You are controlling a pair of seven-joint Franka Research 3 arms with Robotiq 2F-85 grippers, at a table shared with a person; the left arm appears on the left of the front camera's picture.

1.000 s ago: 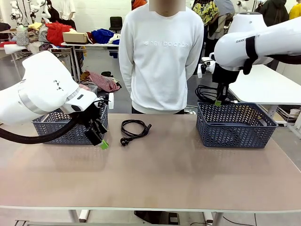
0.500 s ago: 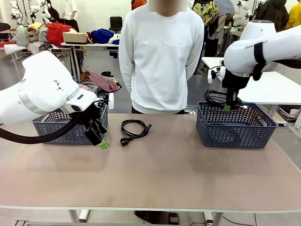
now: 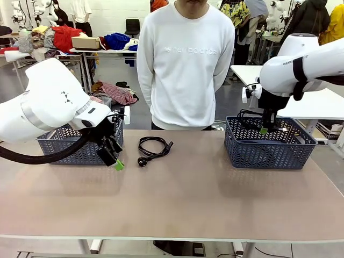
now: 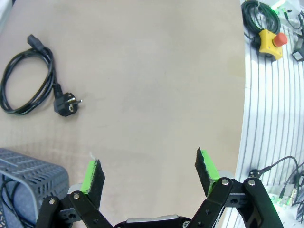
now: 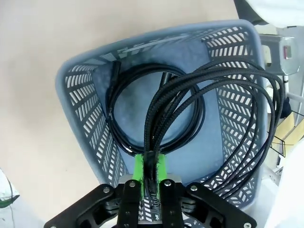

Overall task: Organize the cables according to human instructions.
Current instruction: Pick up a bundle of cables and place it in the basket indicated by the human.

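One cable (image 3: 153, 146) lies coiled on the table near the far edge, its plug (image 4: 66, 104) toward me. My left gripper (image 3: 115, 158) hangs open beside the left basket (image 3: 59, 148), a hand-width short of that cable (image 4: 28, 83); nothing is between its fingers (image 4: 92, 178). That basket's corner (image 4: 23, 173) has a cable inside. My right gripper (image 3: 264, 129) is shut on a braided cable (image 5: 247, 109) above the right basket (image 3: 269, 148). The loops hang into the basket (image 5: 83, 95). Another coiled cable (image 5: 118, 109) lies on its floor.
A person in a white sweatshirt (image 3: 184, 64) stands at the far side of the table, arms behind the back. A yellow box with a red button (image 4: 270, 40) sits off the table's edge. A white table (image 3: 306, 99) stands behind the right basket.
My right gripper has carried its cable to the right and down, from the basket's back-left corner to over its middle. The left arm and the table cable have not moved.
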